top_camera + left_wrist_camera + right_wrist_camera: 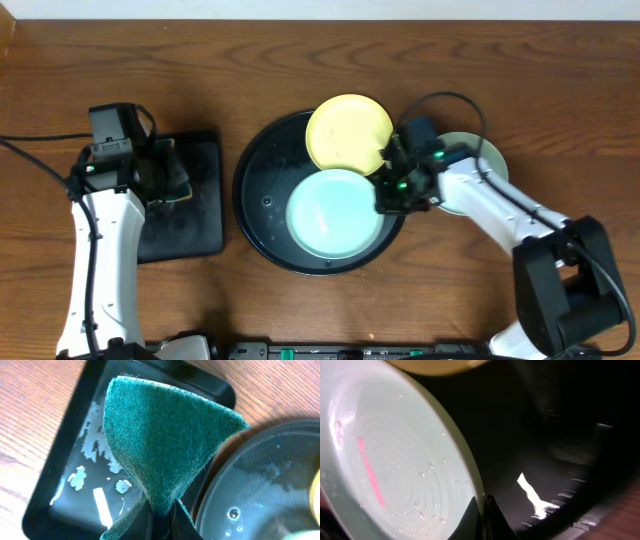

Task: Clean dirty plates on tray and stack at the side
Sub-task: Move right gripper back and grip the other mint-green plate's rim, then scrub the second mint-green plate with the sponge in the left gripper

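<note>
on the wood-grain table (300,40) sits a wet black tray (262,195).

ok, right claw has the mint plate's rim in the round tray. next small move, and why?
Probably swing the left claw, with its green scouring pad, across to the mint plate in the round tray. The right claw pinches that plate's rim, a red streak marks its face, so it looks unscrubbed, and the pad hangs over the rectangular tray, away from it.
</note>
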You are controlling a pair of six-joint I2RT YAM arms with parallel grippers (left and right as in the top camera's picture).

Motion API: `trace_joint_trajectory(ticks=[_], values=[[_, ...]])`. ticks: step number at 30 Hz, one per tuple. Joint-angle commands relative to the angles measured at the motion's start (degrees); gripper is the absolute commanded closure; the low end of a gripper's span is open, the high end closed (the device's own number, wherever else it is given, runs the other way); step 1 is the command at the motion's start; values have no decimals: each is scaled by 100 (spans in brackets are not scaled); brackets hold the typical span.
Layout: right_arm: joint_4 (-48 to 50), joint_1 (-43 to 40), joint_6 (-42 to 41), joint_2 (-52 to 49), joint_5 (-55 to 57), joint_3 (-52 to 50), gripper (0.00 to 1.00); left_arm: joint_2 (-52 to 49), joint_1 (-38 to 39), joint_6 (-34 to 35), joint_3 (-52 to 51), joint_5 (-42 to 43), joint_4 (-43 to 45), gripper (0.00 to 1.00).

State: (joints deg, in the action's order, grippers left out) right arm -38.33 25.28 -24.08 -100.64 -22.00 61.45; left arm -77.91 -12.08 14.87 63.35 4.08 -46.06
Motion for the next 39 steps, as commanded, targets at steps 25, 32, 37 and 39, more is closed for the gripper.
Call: trace_joint_trajectory(ticks=[25, 32, 37, 39], values=[[909, 997, -1482, -535, 922, 136, 82, -2, 2090, 1276, -35, 83, -85, 92], [903, 927, -1482, -581, 817, 146, 99, -422, 2802, 1700, -39, 81, -125, 93], [894, 927, -1482, -581, 817, 146, 99, -1139, 3224, 1926, -39, 118, -146, 93], [894, 927, -1482, -581, 817, 146, 99, -1377, 3333, 2022, -39, 155, -138, 93]])
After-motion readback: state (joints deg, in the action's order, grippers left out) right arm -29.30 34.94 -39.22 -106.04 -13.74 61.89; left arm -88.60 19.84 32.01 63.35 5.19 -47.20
